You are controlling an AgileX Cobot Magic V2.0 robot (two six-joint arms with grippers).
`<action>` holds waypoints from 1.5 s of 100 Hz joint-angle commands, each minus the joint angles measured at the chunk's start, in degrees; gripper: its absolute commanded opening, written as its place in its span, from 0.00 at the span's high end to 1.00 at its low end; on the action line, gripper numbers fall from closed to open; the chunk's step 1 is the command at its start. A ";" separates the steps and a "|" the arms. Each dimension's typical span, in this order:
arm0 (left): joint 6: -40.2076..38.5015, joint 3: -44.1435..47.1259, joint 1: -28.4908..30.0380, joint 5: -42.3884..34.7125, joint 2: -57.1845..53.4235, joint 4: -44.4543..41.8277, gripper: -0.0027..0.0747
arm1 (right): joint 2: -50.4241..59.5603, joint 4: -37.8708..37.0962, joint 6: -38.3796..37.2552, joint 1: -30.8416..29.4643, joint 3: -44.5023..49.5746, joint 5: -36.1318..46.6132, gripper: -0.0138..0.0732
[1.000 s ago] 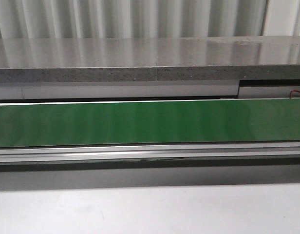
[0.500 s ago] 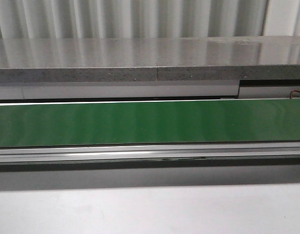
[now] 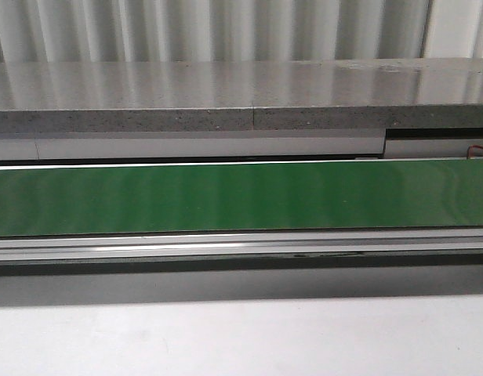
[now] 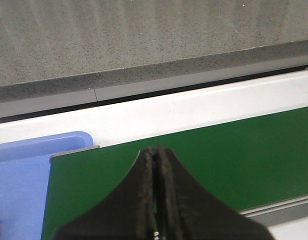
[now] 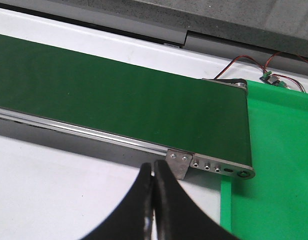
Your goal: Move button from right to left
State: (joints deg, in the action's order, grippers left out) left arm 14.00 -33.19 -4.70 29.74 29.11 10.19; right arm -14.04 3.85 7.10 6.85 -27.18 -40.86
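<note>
The button is partly in view in the blue tray, at the left edge of the left wrist view. My left gripper is shut with nothing between its black jaws, and it hangs over the left end of the green conveyor belt. My right gripper is shut and empty, over the white table just in front of the belt's right end. Neither gripper shows in the front view, where only the bare belt is seen.
A blue tray lies off the belt's left end. A green tray lies off the right end, with a small circuit board and wires behind it. A grey stone ledge runs behind the belt.
A dark mark on the belt's front rail has slid rightward. The grippers stay out of the front view.
</note>
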 commanded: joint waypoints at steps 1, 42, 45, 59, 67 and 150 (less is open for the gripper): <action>0.04 -0.36 -0.38 -1.35 -2.35 -0.83 0.99 | -0.64 -0.13 0.50 -0.05 -1.52 4.19 0.92; -0.46 0.10 -0.38 7.59 -7.52 -4.79 0.99 | -0.64 -0.13 0.50 -0.05 -1.52 4.19 0.92; -0.46 0.10 -0.38 7.59 -7.84 -4.79 0.99 | -0.64 -0.13 0.50 -0.05 -1.52 4.19 0.92; -0.46 2.69 -0.38 2.33 -9.41 -4.52 0.99 | -0.64 -0.13 0.50 -0.05 -1.52 4.19 0.92; -0.59 6.50 -0.38 -5.34 -11.06 -4.47 0.99 | -0.64 -0.13 0.50 -0.05 -1.52 4.19 0.92; -16.12 35.67 3.00 -29.26 -31.17 -11.92 0.99 | -0.64 -0.13 0.50 -0.05 -1.52 4.31 0.92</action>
State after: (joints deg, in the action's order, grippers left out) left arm -1.56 0.22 -1.77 5.42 -0.19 -1.71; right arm -14.04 3.85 7.10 6.85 -27.18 -40.73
